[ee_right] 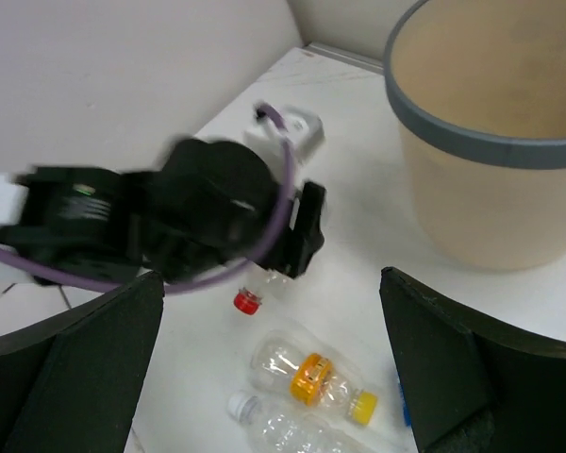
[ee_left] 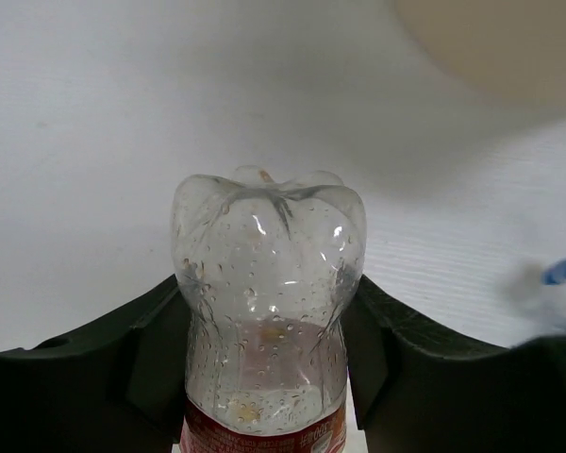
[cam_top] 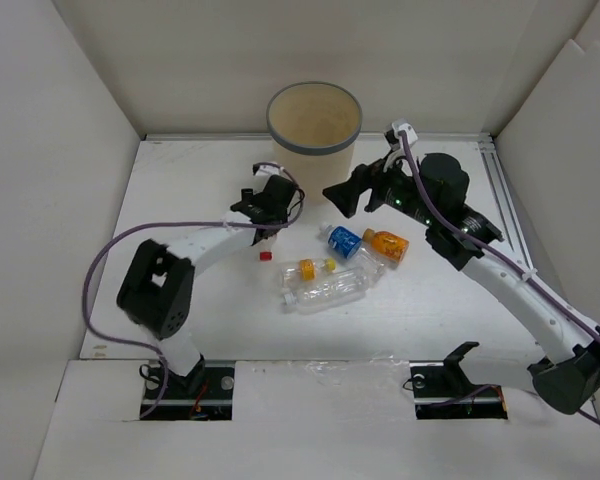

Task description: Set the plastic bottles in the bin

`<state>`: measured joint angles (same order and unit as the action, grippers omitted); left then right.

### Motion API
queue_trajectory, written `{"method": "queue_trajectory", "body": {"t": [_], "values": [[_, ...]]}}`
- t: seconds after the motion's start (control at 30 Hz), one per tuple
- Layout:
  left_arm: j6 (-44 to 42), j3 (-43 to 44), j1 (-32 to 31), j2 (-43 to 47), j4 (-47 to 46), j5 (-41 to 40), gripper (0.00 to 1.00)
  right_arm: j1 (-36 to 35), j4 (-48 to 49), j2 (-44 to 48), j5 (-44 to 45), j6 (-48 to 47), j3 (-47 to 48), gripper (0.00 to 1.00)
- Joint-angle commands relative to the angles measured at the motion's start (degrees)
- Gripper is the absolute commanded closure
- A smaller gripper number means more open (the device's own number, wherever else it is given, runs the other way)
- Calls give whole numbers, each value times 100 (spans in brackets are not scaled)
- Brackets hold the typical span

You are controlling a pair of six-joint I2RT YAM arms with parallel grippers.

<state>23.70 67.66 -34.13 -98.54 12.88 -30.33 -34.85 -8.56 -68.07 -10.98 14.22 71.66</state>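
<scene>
Red bottle first: it's clamped between the fingers of the left claw, gripped around its body just above the label, with its lumpy base pointing ahead and its red cap trailing back toward the arm. From these views I can't tell whether it has cleared the bench. It sits short of the bin, which stands at the far end just beyond that claw.

As for the score, what shows of the bin's inside is plain beige with no bottle in sight, though its floor is only partly visible. So by my read nothing is confirmed as delivered yet.

Four more lie in a loose cluster mid-bench. The blue bottle and orange bottle are side by side. The yellow bottle lies just nearer the arms. The big bottle, unlabelled with a white cap, is stretched out along the near side of the group.

Over them the right claw hangs with jaws spread wide and nothing between them, between the cluster and the bin.

Judgement: early days, with one bottle in hand and a short carry and drop to go, then four pickups after that.
</scene>
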Motion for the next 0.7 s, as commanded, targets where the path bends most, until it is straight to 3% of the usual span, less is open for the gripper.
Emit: {"method": "queue_trajectory", "body": {"t": [0.0,0.07,0.13,0.3,0.43,0.67], "values": [[363,327,-6,1719,-66,-115,100,382,1521,-135,-1588,265,-441,0],[363,327,-6,2205,-452,482,100,584,2109,-215,-2508,571,-643,0],[415,327,-6,2810,-925,1095,100,637,3041,-372,-2943,844,-916,0],[485,327,-6,3350,-2043,2599,100,384,4808,-952,-4033,1967,-1040,0],[732,274,-6,3403,-2825,3523,100,207,6653,-1506,-4272,2998,-882,0],[1022,213,-6,3350,-3661,4096,100,101,7341,-2043,-4218,3684,-574,0]]}}
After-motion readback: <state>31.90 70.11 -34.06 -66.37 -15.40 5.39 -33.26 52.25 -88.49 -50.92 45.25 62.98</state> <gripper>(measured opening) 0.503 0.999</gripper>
